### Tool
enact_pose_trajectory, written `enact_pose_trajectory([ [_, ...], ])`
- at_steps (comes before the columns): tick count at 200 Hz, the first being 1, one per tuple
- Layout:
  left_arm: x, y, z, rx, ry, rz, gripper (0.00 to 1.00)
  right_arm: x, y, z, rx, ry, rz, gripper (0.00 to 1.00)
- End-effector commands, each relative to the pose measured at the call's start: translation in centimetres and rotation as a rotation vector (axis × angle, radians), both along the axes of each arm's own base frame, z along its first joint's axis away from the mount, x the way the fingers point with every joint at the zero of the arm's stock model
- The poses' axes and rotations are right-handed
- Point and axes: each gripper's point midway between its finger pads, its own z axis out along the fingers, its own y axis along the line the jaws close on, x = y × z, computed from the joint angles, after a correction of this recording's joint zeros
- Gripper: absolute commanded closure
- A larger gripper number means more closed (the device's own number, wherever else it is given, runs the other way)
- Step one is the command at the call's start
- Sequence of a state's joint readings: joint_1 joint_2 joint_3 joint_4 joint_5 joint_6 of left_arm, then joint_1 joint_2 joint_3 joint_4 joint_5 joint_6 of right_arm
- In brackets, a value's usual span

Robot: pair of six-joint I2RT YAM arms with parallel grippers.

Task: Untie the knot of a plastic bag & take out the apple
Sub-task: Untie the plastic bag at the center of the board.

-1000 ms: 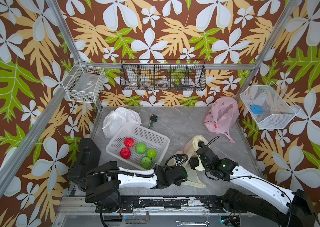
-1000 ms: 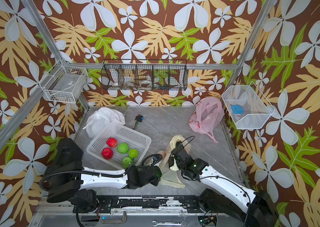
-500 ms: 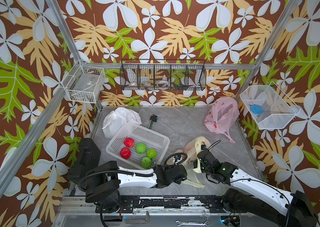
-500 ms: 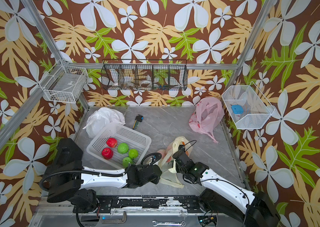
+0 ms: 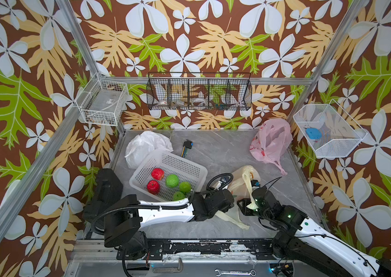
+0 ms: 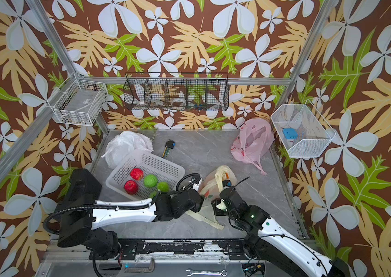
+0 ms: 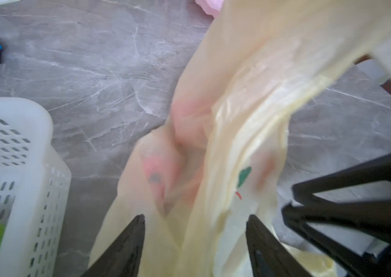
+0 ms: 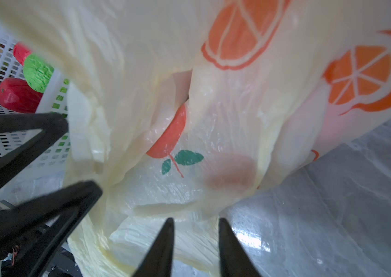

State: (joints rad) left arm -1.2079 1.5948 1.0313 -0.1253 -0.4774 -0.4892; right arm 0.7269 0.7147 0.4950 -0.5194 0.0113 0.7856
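In both top views the plastic bag [image 5: 238, 184] is seen on the table [image 5: 225, 153] near the front, just beside the white basket [image 5: 145, 167], with the left arm [image 5: 165, 211] and right arm [image 5: 314, 232] crowded at its near side. One handle strand [image 5: 249, 191] is draped up over the right arm's wrist. If that strand is carried along when the arm moves, a snag is judged likely, and the bag would be dragged or tipped against the basket. Open room is offered behind the bag, toward the pink bag [image 5: 271, 141]. The right table edge lies near, and the left side is closed by the basket. In the left wrist view the jaws of the left gripper [image 7: 195, 219] stand wide apart, with slack film between them and nothing pinched. Were they closed here, only a loose fold might be taken and the mouth pulled shut. In the right wrist view the jaws of the right gripper [image 8: 195, 221] are parted by a narrow gap, and no film is clamped. The left fingers [image 8: 36, 215] are seen just beside them, so a collision could be caused by any inward move. The apple is not clearly shown. A reddish blur [image 8: 230, 172] behind the film may be it, and whether the knot is undone cannot be told.
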Motion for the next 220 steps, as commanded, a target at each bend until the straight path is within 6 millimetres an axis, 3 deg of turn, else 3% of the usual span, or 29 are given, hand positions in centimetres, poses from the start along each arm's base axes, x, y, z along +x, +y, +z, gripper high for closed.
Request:
enact_pose_trajectory([
  [1, 1.0, -0.1, -1.0, 0.059, 0.004, -0.045, 0.3, 0.6, -0.4, -0.1, 0.005, -0.003, -0.062, 0.31],
  [26, 1.7, -1.4, -1.8, 0.045, 0.027, -0.094, 0.34, 1.5, 0.6, -1.1, 0.01, 0.013, -0.067, 0.23],
  [42, 1.4, -2.7, -1.7, 0.012, 0.043, -0.143, 0.49, 2.3, 1.4, -1.4, 0.007, 0.015, -0.062, 0.26],
  [47, 1.4, -3.0, -1.6, 0.003, 0.05, -0.151, 0.58, 2.6, 1.7, -1.3, 0.008, 0.009, -0.057, 0.31],
  [61, 1.6, -3.6, -0.7, -0.017, 0.052, -0.156, 0.82, 3.4, 2.2, -0.6, 0.005, -0.019, -0.048, 0.66],
  [77, 2.3, -3.6, 1.1, -0.04, 0.033, -0.137, 1.0, 3.9, 1.5, 0.3, -0.027, -0.052, -0.066, 0.93],
  [83, 2.6, -3.5, 1.8, -0.046, 0.019, -0.124, 1.0, 3.9, 1.3, 0.6, -0.035, -0.059, -0.068, 1.0],
  [99, 3.7, -2.9, 3.7, -0.07, -0.014, -0.087, 1.0, 2.8, 0.8, 1.1, -0.044, -0.035, -0.049, 1.0],
  [122, 5.1, -2.0, 4.6, -0.099, -0.013, -0.053, 1.0, -1.0, 1.4, 0.8, -0.029, 0.099, 0.101, 1.0],
  [149, 6.4, -1.4, 3.5, -0.099, 0.01, -0.025, 1.0, -5.9, -0.9, -2.6, -0.167, 0.317, 0.184, 1.0],
  [161, 7.0, -0.9, 2.6, -0.095, 0.025, -0.005, 1.0, -7.3, -0.9, -4.0, -0.184, 0.358, 0.213, 1.0],
  [198, 8.3, 0.3, 0.8, -0.107, 0.068, 0.022, 1.0, -10.3, 0.1, -8.5, -0.245, 0.479, 0.298, 1.0],
  [220, 8.4, 0.4, 0.8, -0.102, 0.064, 0.021, 1.0, -10.5, 0.0, -10.2, -0.331, 0.513, 0.328, 1.0],
])
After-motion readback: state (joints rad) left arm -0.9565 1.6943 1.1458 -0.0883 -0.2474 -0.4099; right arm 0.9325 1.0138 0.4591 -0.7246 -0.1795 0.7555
